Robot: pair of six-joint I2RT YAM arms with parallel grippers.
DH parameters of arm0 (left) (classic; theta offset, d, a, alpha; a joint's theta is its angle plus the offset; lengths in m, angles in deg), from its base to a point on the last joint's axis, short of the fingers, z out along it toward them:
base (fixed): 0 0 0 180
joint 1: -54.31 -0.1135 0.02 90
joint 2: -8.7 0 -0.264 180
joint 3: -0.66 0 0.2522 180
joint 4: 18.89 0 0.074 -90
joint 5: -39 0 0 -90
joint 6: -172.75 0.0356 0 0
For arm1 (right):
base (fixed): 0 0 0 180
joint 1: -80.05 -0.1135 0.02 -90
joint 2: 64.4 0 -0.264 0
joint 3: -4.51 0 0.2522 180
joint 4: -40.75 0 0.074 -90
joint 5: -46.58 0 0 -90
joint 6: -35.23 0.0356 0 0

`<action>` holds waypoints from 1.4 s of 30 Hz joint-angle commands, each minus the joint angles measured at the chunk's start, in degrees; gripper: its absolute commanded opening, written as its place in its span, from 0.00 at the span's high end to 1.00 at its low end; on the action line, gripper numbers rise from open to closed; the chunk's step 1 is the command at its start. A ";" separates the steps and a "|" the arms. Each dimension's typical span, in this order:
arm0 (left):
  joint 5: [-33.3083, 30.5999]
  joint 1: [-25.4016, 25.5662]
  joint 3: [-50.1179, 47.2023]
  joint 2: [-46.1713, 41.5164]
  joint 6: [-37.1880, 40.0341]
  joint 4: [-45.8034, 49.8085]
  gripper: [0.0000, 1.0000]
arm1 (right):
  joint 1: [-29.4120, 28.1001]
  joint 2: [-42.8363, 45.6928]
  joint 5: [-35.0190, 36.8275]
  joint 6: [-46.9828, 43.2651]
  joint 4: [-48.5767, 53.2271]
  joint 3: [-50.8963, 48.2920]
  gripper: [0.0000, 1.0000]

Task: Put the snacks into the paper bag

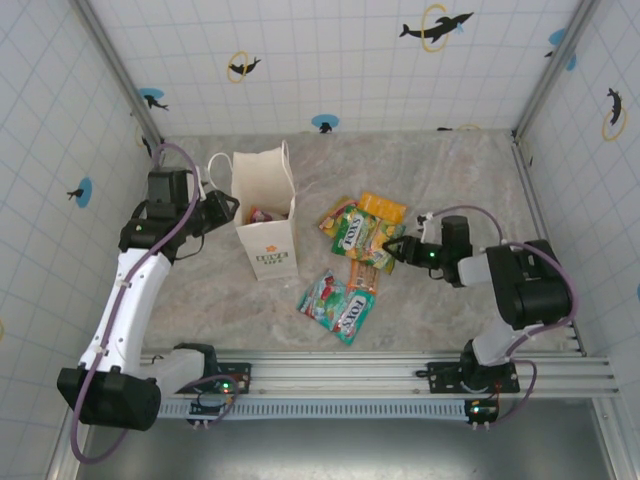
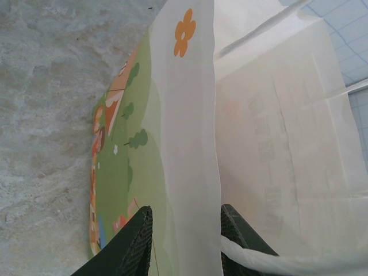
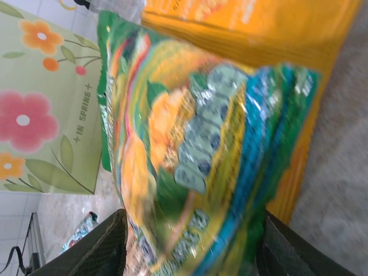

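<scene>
The white paper bag (image 1: 268, 245) stands upright left of centre, and a reddish snack packet (image 1: 262, 214) shows inside its mouth. My left gripper (image 1: 224, 207) is at the bag's left rim; in the left wrist view its jaws (image 2: 187, 210) straddle the bag's white side wall (image 2: 190, 115). Several snacks lie right of the bag: a green packet (image 1: 350, 228), an orange one (image 1: 384, 208), two more orange ones (image 1: 363, 276) and another green one (image 1: 337, 303). My right gripper (image 1: 396, 248) has the green packet (image 3: 195, 132) between its jaws (image 3: 194, 217), touching both fingers.
The bag's loop handle (image 1: 215, 165) sticks out to the left behind my left gripper. A metal rail (image 1: 380, 372) runs along the near table edge. Tiled walls close in the left, back and right. The bag's flowered side (image 3: 40, 115) shows beyond the packets.
</scene>
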 commanded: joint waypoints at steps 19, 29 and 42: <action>-0.68 -0.21 -0.08 0.32 -0.61 -0.26 0.66 | 1.53 2.79 -0.26 0.85 -1.46 0.45 0.92; -0.15 -0.18 0.65 0.86 -0.26 -0.42 0.66 | 1.48 15.85 3.91 -0.06 7.13 -0.90 0.95; 0.83 -0.21 0.44 0.97 -0.11 -1.39 0.67 | -2.74 32.79 14.72 -1.06 17.06 2.66 0.96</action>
